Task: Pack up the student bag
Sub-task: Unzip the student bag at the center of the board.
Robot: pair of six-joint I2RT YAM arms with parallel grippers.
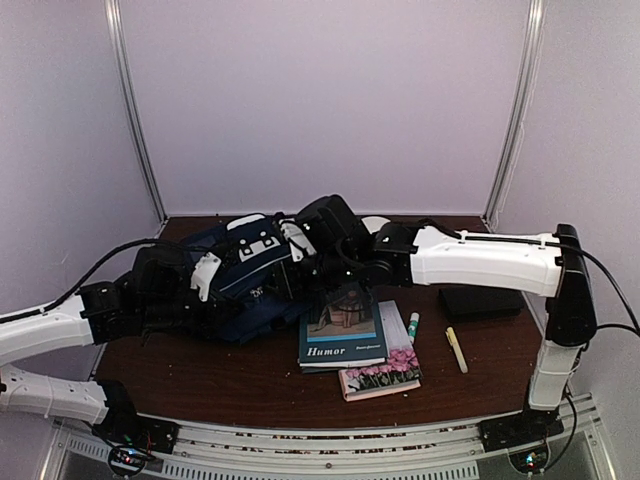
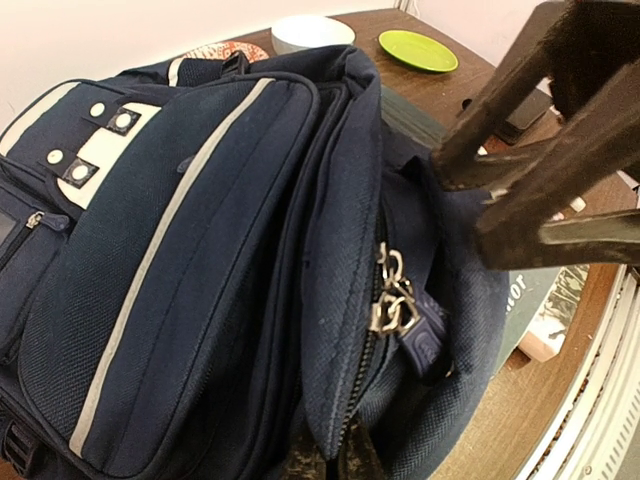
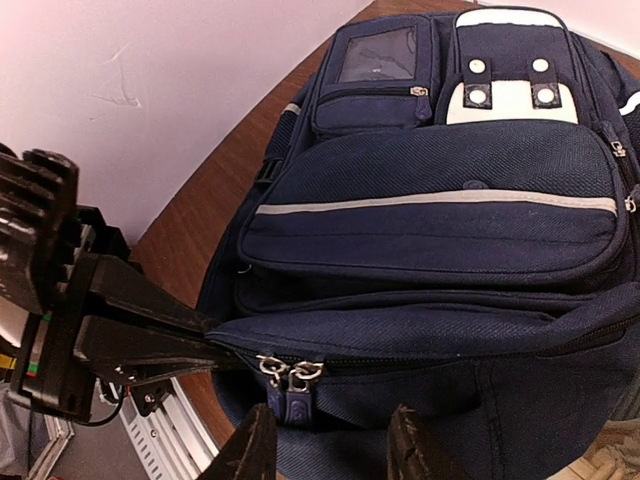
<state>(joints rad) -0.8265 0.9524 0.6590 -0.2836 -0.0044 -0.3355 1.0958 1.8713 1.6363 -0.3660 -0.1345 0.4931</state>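
The bag (image 1: pixel 245 262) lies front-up at the left-centre of the counter (image 1: pixel 230 385). Nothing looks packed yet: two books (image 1: pixel 343 335), a marker (image 1: pixel 413 326) and a highlighter (image 1: pixel 456 350) lie just to its right. The main zip looks largely shut, so opening it seems the step in hand, with all the loading left.

The left gripper (image 3: pixel 205 338) is pinched on the bag's rim beside the zip pulls (image 3: pixel 290 375). The right gripper (image 3: pixel 335 450) hangs by those pulls with its fingers apart.

Only the wrist views show the pulls. The left wrist view also shows a bowl (image 2: pixel 312 32) and a green plate (image 2: pixel 418 50) beyond the bag, which the arms mostly hide from above.
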